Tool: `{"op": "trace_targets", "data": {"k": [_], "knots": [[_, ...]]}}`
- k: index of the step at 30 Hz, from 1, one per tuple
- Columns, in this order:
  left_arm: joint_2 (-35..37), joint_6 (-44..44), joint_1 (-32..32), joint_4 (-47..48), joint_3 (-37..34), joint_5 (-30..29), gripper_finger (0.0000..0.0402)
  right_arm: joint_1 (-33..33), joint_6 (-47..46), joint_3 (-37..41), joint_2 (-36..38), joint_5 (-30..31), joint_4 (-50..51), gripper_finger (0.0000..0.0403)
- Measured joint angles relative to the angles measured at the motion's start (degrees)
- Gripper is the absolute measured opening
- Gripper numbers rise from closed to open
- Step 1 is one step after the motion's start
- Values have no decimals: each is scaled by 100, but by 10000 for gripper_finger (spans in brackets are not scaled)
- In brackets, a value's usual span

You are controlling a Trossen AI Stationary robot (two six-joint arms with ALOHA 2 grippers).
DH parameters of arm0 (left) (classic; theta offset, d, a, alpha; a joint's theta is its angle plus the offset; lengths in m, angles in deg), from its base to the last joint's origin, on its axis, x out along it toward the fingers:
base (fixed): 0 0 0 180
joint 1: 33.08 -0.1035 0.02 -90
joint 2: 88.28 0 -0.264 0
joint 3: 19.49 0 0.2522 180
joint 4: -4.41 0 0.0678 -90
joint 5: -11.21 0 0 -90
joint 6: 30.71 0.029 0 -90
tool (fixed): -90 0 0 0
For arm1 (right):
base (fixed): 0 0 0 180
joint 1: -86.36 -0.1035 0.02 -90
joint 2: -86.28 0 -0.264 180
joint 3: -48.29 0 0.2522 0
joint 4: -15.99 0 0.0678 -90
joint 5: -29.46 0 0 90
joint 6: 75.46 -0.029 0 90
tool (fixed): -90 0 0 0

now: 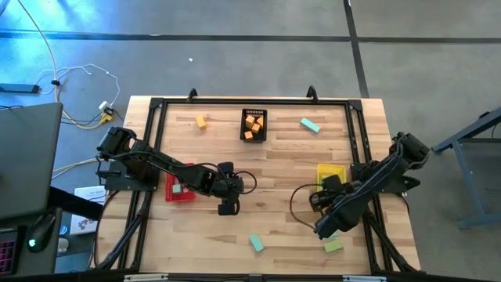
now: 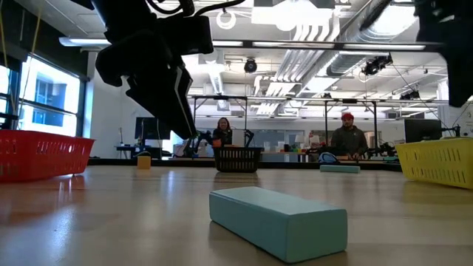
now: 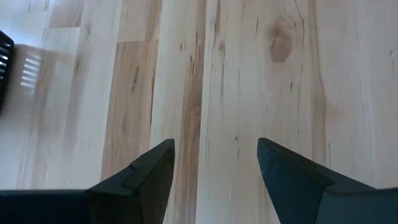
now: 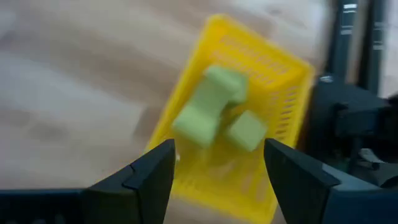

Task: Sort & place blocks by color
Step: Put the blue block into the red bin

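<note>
When seen from above, the wooden table point(image 1: 266, 235) is holding three little baskets. The black basket point(image 1: 254, 125) is sitting near the far edge with orange blocks point(image 1: 253, 125) in it. The red basket point(image 1: 179, 189) is lying on the left side with a teal block point(image 1: 178, 189) inside. The yellow basket point(image 1: 330, 174) is sitting on the right side. The left gripper point(image 1: 228, 205) is hanging over bare wood just beside the red basket. The right gripper point(image 1: 317, 197) is hanging at the yellow basket's near edge. Loose blocks are lying around: an orange cube point(image 1: 201, 121) and a teal bar point(image 1: 310, 124) near the far edge, another teal block point(image 1: 256, 243) near the front, and a green block point(image 1: 333, 245) by the right arm.

From table height, the front teal block point(image 2: 278, 220) is looking big and close, lying flat on the wood. Two people point(image 2: 349, 137) are sitting far behind, which the top view is not showing.

The left wrist camera is showing its two fingers point(image 3: 140, 180) standing apart over bare wood, holding nothing.

The right wrist camera is showing something the top view is hiding: two light green blocks point(image 4: 214, 106) in the yellow basket point(image 4: 280, 74). They are blurry, so maybe one is falling. The right fingers point(image 4: 143, 177) are standing wide apart and holding nothing.
</note>
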Motion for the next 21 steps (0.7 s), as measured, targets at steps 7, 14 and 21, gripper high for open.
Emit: {"op": "trace_targets", "data": {"k": [7, 14, 21], "knots": [[0, -1, 0, -2, 0, 304, 214, -88, 1862, -719, 0, -112, -659, 228], [0, -22, 0, -2, 0, 313, 214, -334, 3422, -669, -14, -1062, -1622, 228], [0, -153, 0, -3, 0, 313, 214, -645, 4858, -312, -20, -1457, -2373, 229]]}}
